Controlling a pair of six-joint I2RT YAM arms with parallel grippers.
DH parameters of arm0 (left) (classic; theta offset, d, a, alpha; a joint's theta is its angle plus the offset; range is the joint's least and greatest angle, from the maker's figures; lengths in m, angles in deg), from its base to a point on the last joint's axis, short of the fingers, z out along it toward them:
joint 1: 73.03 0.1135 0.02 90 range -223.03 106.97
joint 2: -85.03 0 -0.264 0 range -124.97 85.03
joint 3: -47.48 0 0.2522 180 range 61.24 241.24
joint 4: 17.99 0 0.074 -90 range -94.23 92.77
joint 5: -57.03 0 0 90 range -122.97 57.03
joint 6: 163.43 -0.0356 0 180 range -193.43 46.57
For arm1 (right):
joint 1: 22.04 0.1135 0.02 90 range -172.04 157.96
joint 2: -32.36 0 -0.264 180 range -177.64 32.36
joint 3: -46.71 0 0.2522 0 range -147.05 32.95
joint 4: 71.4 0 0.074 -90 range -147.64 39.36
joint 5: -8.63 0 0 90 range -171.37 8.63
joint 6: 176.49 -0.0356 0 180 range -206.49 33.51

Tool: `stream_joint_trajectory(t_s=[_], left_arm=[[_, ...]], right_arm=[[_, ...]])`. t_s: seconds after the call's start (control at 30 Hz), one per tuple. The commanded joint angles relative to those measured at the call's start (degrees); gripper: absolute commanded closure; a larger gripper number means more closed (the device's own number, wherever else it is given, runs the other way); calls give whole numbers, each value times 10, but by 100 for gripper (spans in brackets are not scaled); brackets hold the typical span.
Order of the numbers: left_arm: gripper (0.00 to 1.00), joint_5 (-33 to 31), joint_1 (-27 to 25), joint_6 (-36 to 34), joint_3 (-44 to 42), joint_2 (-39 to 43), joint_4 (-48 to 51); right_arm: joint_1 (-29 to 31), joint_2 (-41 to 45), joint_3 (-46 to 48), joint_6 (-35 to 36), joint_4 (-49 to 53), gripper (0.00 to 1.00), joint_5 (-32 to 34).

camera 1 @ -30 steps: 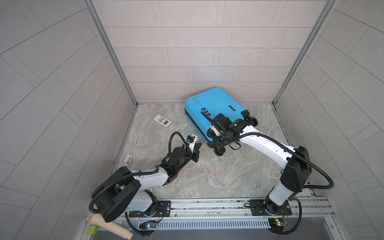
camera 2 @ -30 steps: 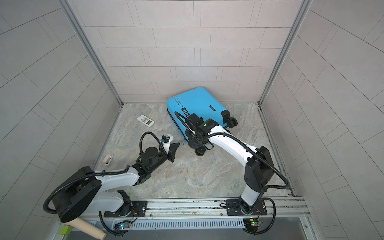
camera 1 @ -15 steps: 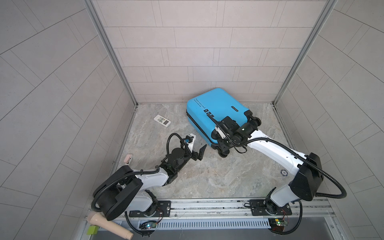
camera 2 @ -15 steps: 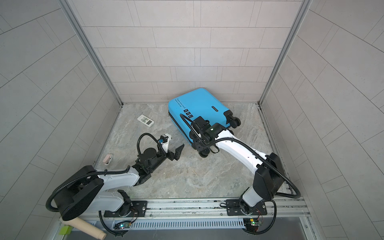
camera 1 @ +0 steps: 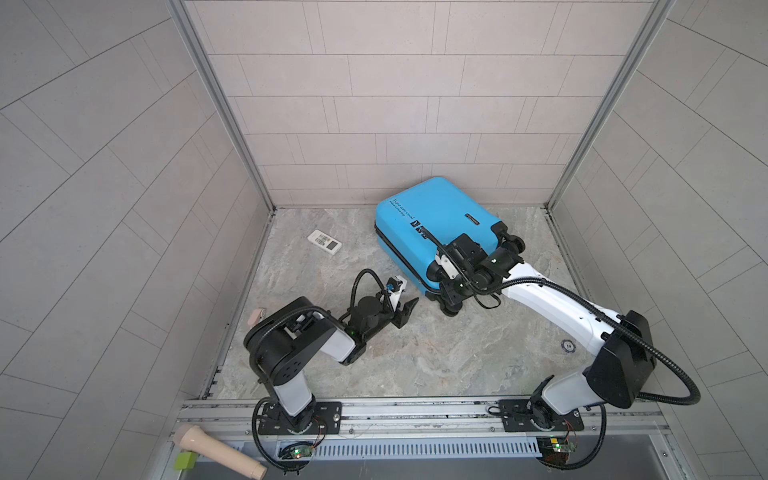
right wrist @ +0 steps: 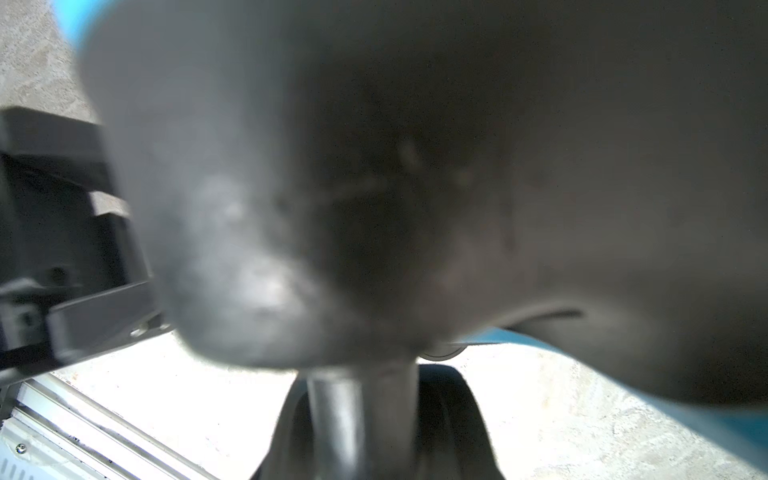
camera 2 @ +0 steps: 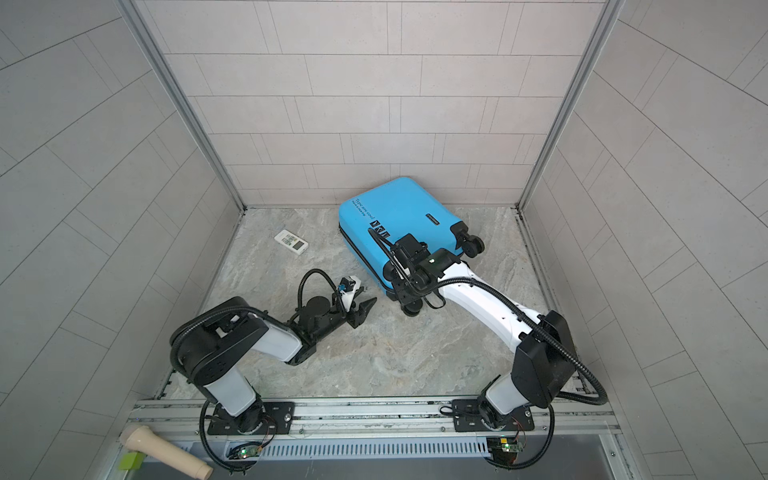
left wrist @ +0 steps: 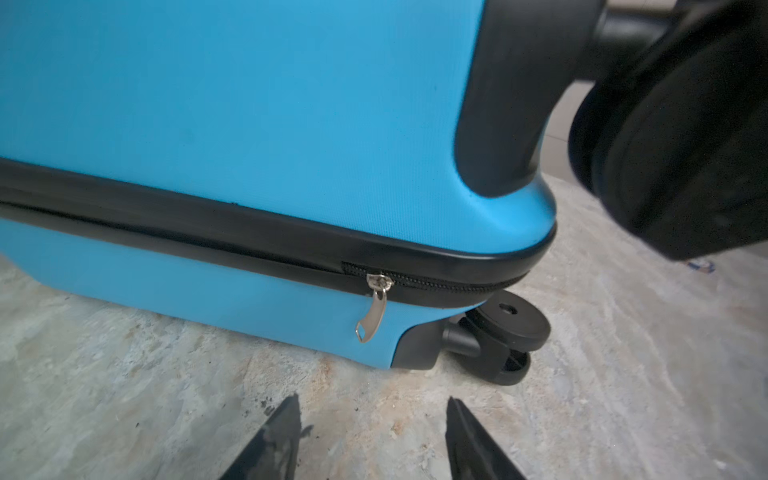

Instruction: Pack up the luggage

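1. Luggage (camera 1: 432,212) lies flat on the desk (camera 1: 415,365), at the back and right of centre. Its far corner is close to the rear wall and the wheels point to the right side.
2. L claw (left wrist: 372,399) is about half open w/ nothing in it. It sits low over the desk, just short of the luggage's zip side, w/ bare desk between.
3. In the L wrist view the silver zip pull (left wrist: 372,309) hangs down near the corner wheel (left wrist: 505,328). A dark blurred shape, the luggage's upper corner wheel, crowds the corner above that wheel.
4. R claw (camera 1: 449,293) is at the near wheel corner of the luggage. The R wrist view is blocked by a blurred dark mass right at the lens, so can't tell its opening or whether it grips.
5. Around: a white remote (camera 1: 324,242) lies on the desk left of the luggage, well apart. A small round token (camera 1: 568,344) lies by the R arm, and a beige bit (camera 1: 257,327) sits at the desk's left edge.
6. Off the desk front-left are a beige cylinder (camera 1: 216,451) and a green block (camera 1: 185,461).
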Motion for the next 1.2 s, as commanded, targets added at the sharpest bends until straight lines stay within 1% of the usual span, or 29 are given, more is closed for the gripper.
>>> stream_joint_trajectory(t_s=[0.0,0.33,0.53,0.77,0.93,1.03,1.13,1.17], left_arm=[[51,31,-1,1,39,-29,-53],[61,1,1,-16,89,-86,-54],[70,6,1,-15,105,-103,-55],[81,-8,1,-22,116,-108,-56],[86,-19,2,-26,121,-107,-56],[92,-30,2,-31,119,-102,-55],[100,-36,2,-40,111,-90,-54],[100,-36,2,-42,107,-86,-54]], right_arm=[[-17,37,-20,-43,-13,100,38],[-19,26,-24,-48,-10,100,34],[-19,19,-28,-47,-11,100,30],[-19,17,-27,-46,-12,100,25],[-19,17,-25,-48,-12,100,23],[-19,19,-24,-47,-11,100,23],[-19,22,-24,-47,-12,100,26],[-19,23,-25,-47,-11,100,27]])
